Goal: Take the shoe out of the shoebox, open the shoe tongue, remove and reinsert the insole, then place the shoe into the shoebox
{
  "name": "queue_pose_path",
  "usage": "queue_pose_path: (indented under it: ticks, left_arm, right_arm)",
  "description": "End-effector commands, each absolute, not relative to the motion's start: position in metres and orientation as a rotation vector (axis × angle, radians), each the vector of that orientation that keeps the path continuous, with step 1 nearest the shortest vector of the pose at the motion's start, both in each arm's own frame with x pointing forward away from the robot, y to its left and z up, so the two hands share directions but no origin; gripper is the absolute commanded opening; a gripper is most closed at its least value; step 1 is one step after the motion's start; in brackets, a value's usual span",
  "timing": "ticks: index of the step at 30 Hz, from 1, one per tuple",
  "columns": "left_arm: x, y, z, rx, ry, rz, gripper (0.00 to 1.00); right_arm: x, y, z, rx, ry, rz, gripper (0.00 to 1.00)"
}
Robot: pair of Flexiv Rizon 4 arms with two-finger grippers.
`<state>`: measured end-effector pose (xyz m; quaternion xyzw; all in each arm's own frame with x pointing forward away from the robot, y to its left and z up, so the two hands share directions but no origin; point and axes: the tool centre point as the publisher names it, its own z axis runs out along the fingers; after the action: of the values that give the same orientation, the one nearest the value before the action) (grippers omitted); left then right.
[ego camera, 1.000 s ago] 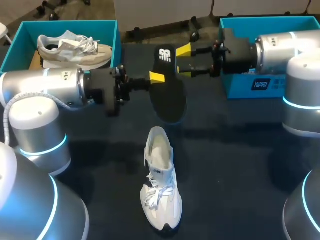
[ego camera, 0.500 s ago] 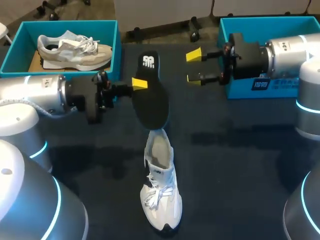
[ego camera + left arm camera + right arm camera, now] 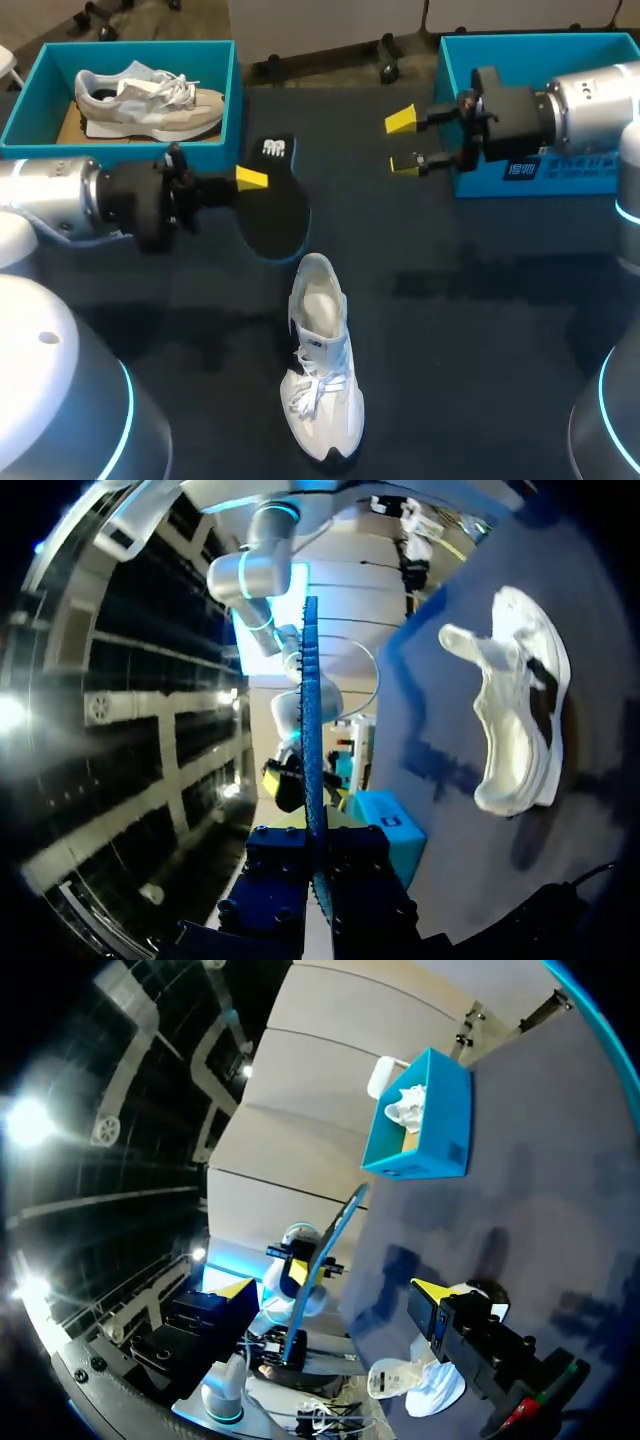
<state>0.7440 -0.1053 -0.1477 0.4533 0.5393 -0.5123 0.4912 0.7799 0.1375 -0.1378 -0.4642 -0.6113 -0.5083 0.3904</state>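
Observation:
A white shoe (image 3: pixel 320 370) lies on the dark table, heel toward the far side, its opening showing. My left gripper (image 3: pixel 250 180) is shut on one edge of a black insole (image 3: pixel 272 205), which hangs just beyond the shoe's heel. In the left wrist view the insole (image 3: pixel 310 730) stands edge-on between my fingers, with the white shoe (image 3: pixel 510 710) off to one side. My right gripper (image 3: pixel 405 142) is open and holds nothing, level with the insole and well to its right. From the right wrist, the insole (image 3: pixel 325 1255) shows far ahead between my spread fingertips (image 3: pixel 430 1290).
A teal shoebox (image 3: pixel 232 100) at the back left holds a beige-grey shoe (image 3: pixel 150 98). A second teal box (image 3: pixel 580 178) stands at the back right, right behind my right gripper. My two arms flank the white shoe.
My right gripper opened wide and drew back to the right. My left gripper carried the insole left.

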Motion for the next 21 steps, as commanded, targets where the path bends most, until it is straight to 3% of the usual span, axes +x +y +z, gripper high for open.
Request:
queue_pose_path:
  ticks: [1, 19, 21]
  left_arm:
    - [0.749, -0.101, -0.136, 0.976, 1.574, -1.579, 0.00]
    - [0.741, -0.102, -0.119, 1.001, 1.573, -1.645, 0.00]
    - [0.742, -0.104, -0.122, 0.861, 1.746, -1.792, 0.00]
  right_arm:
    - [0.779, 0.137, -0.138, -1.183, -1.555, -1.290, 1.00]
    - [0.779, 0.137, -0.138, -1.183, -1.555, -1.290, 1.00]
    - [0.779, 0.137, -0.138, -1.183, -1.555, -1.290, 1.00]
